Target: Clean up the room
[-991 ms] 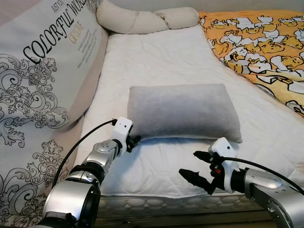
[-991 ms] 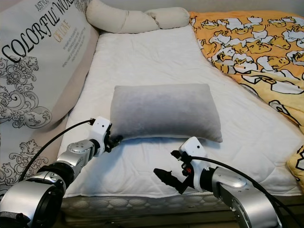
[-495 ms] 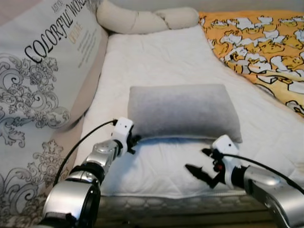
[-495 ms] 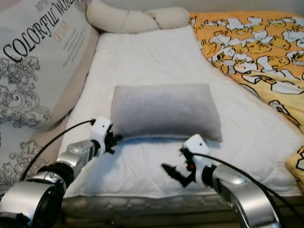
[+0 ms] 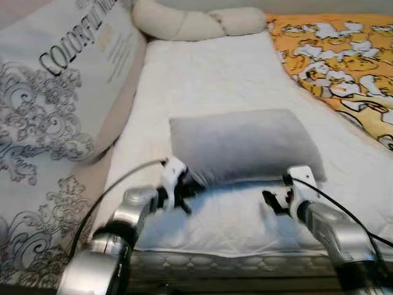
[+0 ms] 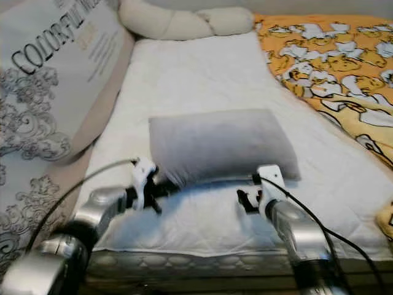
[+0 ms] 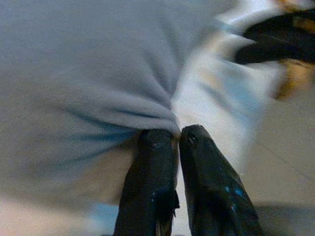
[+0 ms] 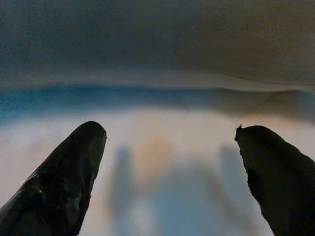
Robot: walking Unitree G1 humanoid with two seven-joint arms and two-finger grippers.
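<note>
Grey and plush, the pillow [image 5: 244, 145] lies crosswise on the white mattress [image 5: 209, 74]. Its near left corner is pinched between the left gripper [image 7: 176, 135] fingers, which are closed together on the fabric. Near the pillow's front right edge, the right gripper [image 8: 170, 162] hovers just in front of it, its two fingers spread wide and holding nothing. Left of the pillow stands a large printed cushion [image 5: 55, 92] with scroll patterns and lettering that reads partly "COLORFUL". Right of the pillow lies an orange patterned blanket [image 5: 334, 46].
</note>
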